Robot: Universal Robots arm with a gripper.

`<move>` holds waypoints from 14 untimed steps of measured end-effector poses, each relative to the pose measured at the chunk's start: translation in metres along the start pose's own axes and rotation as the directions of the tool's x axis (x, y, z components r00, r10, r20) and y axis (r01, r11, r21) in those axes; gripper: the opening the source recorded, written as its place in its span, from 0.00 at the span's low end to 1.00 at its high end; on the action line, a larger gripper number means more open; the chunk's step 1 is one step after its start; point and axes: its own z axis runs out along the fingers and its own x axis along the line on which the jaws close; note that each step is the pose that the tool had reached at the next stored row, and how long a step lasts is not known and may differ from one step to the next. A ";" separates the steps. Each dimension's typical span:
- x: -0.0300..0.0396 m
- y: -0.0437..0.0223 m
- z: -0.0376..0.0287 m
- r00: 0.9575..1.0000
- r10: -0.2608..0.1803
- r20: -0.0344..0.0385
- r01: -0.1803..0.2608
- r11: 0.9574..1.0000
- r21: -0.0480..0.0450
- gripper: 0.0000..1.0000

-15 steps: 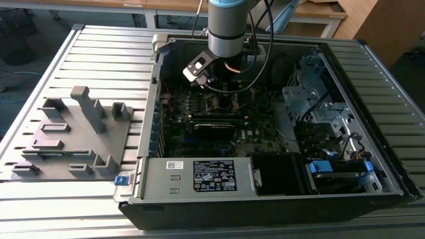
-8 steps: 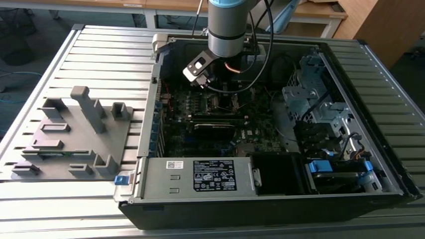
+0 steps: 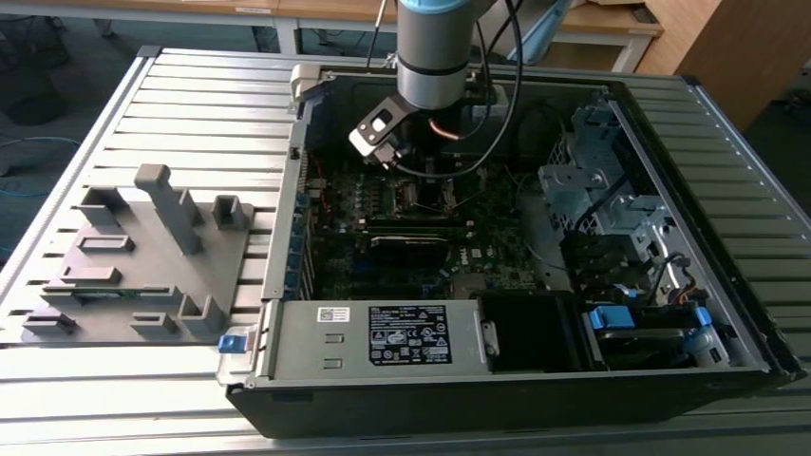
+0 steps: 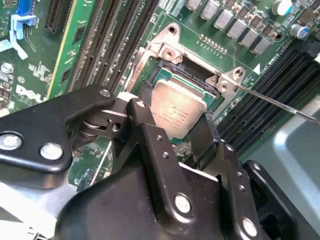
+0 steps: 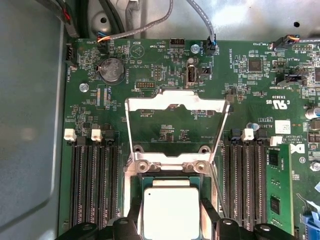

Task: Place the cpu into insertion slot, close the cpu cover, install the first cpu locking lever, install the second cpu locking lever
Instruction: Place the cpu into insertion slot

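The cpu point(image 5: 171, 212) held in the gripper just over the insertion slot point(image 5: 165, 178); the cpu cover point(image 5: 175, 103) hinged open, lying back over the green motherboard point(image 5: 250, 90).

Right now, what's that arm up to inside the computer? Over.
The gripper low at the cpu, at the insertion slot. The cpu cover lies open. A thin lever rod free beside the slot.

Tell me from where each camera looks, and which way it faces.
Exterior view: high above, looking down into the open computer case; the arm reaches in.
First wrist view: straight down on the motherboard and open cpu cover; gripper at the cpu.
Second wrist view: behind the gripper, slanted toward the cpu.
Both wrist views share cpu and gripper.
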 end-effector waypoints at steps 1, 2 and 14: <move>0.0000 0.0001 -0.0006 1.000 0.000 0.000 0.000 1.000 0.000 0.54; 0.0000 0.0001 -0.0011 1.000 0.000 0.000 0.000 1.000 0.000 0.54; 0.0000 -0.0003 0.0010 1.000 0.000 -0.007 0.000 1.000 0.000 0.54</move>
